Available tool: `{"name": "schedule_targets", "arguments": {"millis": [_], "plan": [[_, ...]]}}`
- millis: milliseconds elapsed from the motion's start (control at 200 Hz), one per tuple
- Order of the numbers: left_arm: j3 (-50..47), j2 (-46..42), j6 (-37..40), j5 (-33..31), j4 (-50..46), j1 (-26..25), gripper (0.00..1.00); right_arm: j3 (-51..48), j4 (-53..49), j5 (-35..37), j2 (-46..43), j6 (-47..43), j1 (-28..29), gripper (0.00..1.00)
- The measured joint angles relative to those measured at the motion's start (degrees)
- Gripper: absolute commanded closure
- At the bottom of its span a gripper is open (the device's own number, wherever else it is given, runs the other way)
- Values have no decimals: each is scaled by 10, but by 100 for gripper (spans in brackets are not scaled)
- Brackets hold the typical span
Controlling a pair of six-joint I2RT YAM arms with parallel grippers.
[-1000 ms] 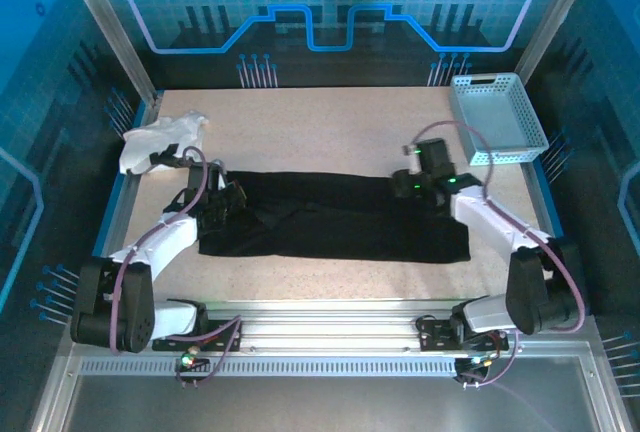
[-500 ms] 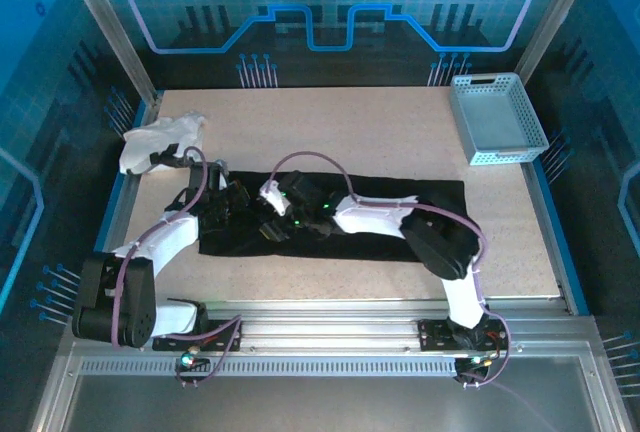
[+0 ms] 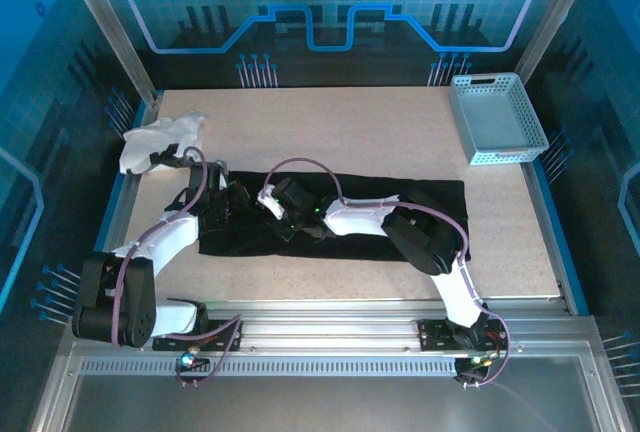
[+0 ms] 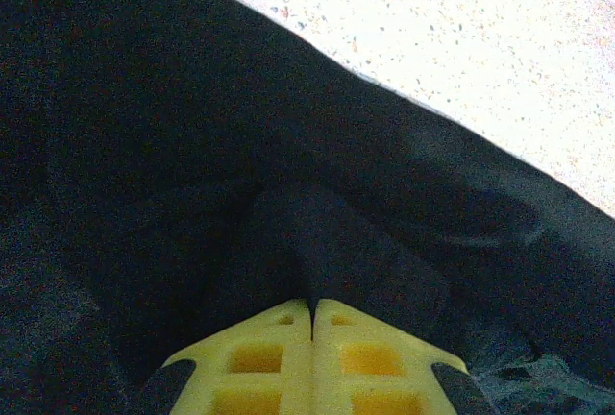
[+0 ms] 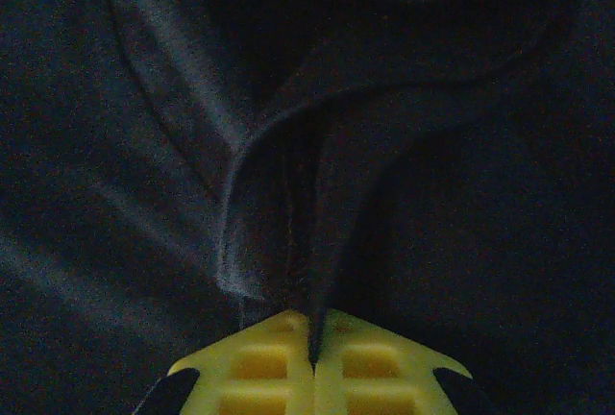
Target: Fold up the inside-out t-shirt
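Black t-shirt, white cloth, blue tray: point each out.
black t-shirt (image 3: pixel 250 242), top view, near-left part.
white cloth (image 3: pixel 160 140), top view, crumpled middle.
blue tray (image 3: pixel 497 122), top view, bare floor.

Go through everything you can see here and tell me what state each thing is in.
black t-shirt, laid out in a long flat band, pinched up in its left part
left gripper, shut on a fold of the black t-shirt
right gripper, shut on a fold of the black t-shirt
white garment, crumpled in a heap
blue basket, upright, empty
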Motion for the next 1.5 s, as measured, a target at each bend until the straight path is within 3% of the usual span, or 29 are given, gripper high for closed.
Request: {"name": "schedule_targets", "arguments": {"millis": [165, 245, 350, 475, 625, 920, 1080, 1180, 1275, 1400, 1500], "plan": [[-2, 0, 0, -7, 0, 0, 94, -26, -6, -45, -47, -2, -9, 100], [-6, 0, 1, -11, -1, 0, 80, -30, -15, -70, -61, -5, -13, 100], [-12, -2, 3, -18, -6, 0, 73, -30, -35, -98, -68, -15, -20, 98], [-21, -22, 3, -39, -21, 0, 56, -33, -72, -124, -73, -38, -28, 94], [-38, -85, 4, -73, -44, 0, 44, -47, -128, -156, -88, -70, -43, 79], [-45, -160, 0, -114, -74, 0, 34, -73, -158, -192, -132, -107, -56, 59], [-45, -161, -4, -119, -81, 5, 31, -3, -145, -165, -98, -94, -46, 43], [-45, -162, -11, -119, -86, 15, 30, 58, -132, -155, -48, -88, -43, 40], [-45, -166, -17, -117, -94, 29, 29, 107, -132, -153, 2, -89, -43, 45], [-45, -176, -26, -116, -99, 48, 28, 134, -139, -166, 43, -95, -40, 80], [-45, -179, -32, -116, -101, 56, 28, 134, -143, -194, 47, -82, -37, 91]]}}
